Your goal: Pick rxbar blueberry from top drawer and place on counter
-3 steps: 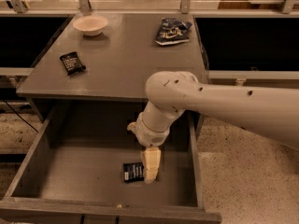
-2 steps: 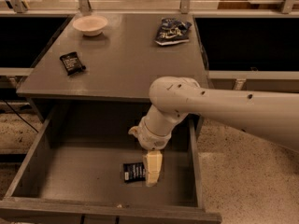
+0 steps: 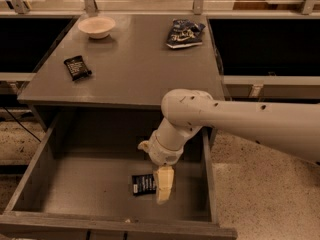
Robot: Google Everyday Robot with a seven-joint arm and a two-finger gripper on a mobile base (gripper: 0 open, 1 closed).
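The gripper [image 3: 164, 185] hangs low inside the open drawer [image 3: 85, 184], a wide, shallow grey box. The bar [image 3: 143, 184], in a dark wrapper with white print, lies flat on the drawer floor just beside the gripper, toward the view's left. The counter [image 3: 135, 69], flat matte grey, lies above and beyond the gripper

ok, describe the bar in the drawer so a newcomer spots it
Find the open top drawer below the grey counter. The rxbar blueberry lies flat on its floor beside the end effector. It's the only packet in the drawer, dark with white text.
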